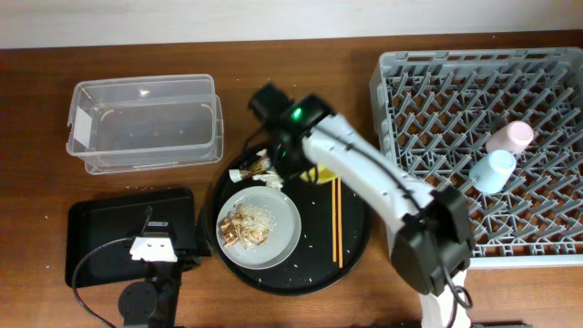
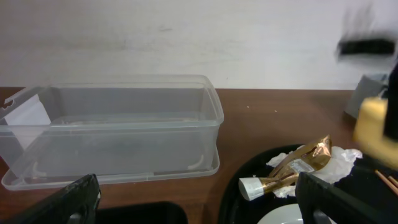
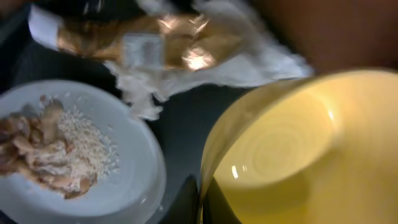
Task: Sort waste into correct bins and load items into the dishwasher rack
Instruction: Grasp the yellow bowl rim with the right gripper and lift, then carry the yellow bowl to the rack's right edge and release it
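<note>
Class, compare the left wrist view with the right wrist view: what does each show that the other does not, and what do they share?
Only left wrist: the clear tub and the wall behind it. Only right wrist: food scraps with rice on the plate. Both: the gold wrapper lying on white napkins.

overhead looking down, wrist views low, close (both share wrapper (image 2: 314, 154))
</note>
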Available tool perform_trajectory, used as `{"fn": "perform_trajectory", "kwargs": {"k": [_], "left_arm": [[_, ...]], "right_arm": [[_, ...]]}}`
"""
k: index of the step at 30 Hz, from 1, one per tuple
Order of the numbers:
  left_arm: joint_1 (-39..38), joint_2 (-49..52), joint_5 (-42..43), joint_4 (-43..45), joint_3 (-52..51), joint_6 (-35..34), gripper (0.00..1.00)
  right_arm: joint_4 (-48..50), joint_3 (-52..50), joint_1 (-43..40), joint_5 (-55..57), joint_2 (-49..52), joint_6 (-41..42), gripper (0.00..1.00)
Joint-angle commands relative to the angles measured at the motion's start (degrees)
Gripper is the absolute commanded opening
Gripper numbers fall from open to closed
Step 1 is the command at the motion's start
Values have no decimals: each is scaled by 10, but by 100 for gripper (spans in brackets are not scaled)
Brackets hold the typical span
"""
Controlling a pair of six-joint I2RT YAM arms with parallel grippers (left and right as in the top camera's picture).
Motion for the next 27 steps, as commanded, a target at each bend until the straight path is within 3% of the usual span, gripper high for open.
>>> {"fn": "perform_trajectory", "kwargs": {"k": [1,5,9,14,21,24,27], "left_arm": [[3,-2,2,-3,-2,9,100],[3,-2,2,-3,-2,9,100],[3,-2,2,-3,-2,9,100],[3,-2,2,-3,-2,9,100],[3,-2,2,-3,-2,9,100],[3,-2,2,-3,-2,9,100],[3,-2,2,-3,-2,9,100]], "right_arm": [[-60,114,-83,21,-44,4,4],[-115,202,-209,-4,-63,4,4],[-126,220,-364,-80,-77,2,4],[-109,200,-564,-277,-76,-72,4],[-67,89,-787,-596,-76,-209,4],[-35,18,-842,-722,-74,-243,4],[9,-49,-880,-777,-71,-243,4]]}}
